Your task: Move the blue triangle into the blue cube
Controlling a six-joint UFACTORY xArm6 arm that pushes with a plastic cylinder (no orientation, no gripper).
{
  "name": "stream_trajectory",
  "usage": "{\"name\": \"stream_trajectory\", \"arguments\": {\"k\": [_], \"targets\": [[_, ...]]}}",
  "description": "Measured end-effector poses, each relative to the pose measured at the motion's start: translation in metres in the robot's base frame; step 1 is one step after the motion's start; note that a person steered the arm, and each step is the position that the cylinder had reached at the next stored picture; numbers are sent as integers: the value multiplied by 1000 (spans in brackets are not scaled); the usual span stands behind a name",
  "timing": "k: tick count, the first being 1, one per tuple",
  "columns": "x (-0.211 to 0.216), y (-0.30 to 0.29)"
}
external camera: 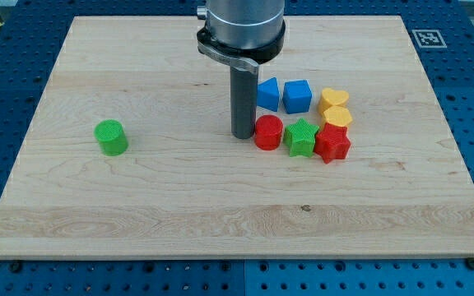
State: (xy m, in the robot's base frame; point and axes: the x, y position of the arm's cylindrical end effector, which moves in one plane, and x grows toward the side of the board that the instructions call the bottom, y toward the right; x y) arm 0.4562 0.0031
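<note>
- Since we carry no jaws at all, only a straight dark rod, nothing here is clenched, released or grasping; all we can do is shove with my tip point(243, 136).
- Seen from the one camera, my tip rests on the wooden board point(179, 205) just beside the red cylinder point(268, 131), on the view's left of it, and below-left of the blue triangle point(267, 94).
- Our target piece, the blue triangle, stands just to the view's left of the blue cube point(297, 96); the two look touching or very nearly so, and we cannot tell which.
- Judging by that, the task appears close to done or already done, since only a small push toward the view's right could remain.
- Right of the cube sit two yellow blocks point(335, 108), stacked up the view, shapes unclear, perhaps hearts.
- Below them lie a green star point(301, 136) and a red star-like block point(332, 142), packed tightly with the red cylinder into one cluster.
- Well apart, at the view's left, a green cylinder point(111, 137) stands alone.
- Crowding matters: a careless push on the triangle would likely disturb the neighbours.
</note>
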Motion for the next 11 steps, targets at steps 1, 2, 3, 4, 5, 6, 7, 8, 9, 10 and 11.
{"name": "stream_trajectory", "arguments": {"k": [1, 2, 3, 4, 5, 6, 7, 8, 9, 10, 11], "targets": [[0, 0], [0, 9], [0, 10], [0, 7], [-17, -14], [-30, -16], [-35, -16], [-45, -16], [-55, -16], [-56, -14], [-59, -12]]}}
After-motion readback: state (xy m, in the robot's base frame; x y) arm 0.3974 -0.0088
